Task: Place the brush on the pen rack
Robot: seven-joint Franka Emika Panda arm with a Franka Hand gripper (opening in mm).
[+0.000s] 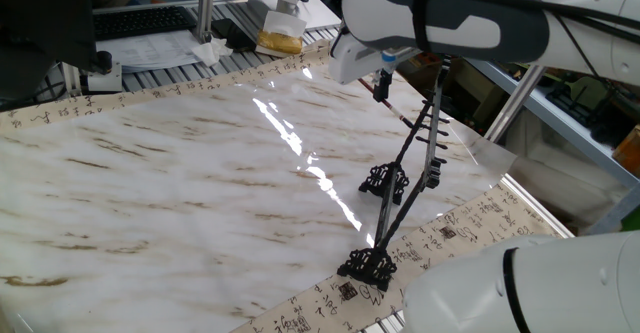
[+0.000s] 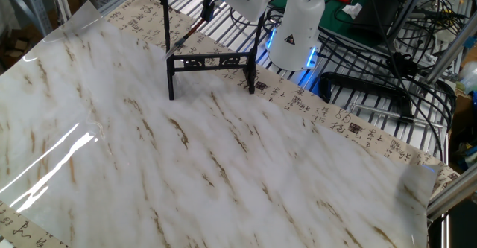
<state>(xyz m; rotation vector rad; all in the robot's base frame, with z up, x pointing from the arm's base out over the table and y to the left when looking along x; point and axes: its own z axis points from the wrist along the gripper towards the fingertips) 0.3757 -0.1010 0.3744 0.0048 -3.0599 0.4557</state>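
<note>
Marble-patterned table [image 1: 150, 193], pen rack [image 1: 405, 178] upright; gripper [image 1: 381, 83] clenched on tilted brush [image 2: 190, 32]

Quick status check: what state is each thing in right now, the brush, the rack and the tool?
brush: tilted, upper end gripped by the tool, lower end in the air by the rack.
pen rack: upright on the marble table, nothing hanging on it.
tool: shut on the brush, beside the rack's upper part.
</note>
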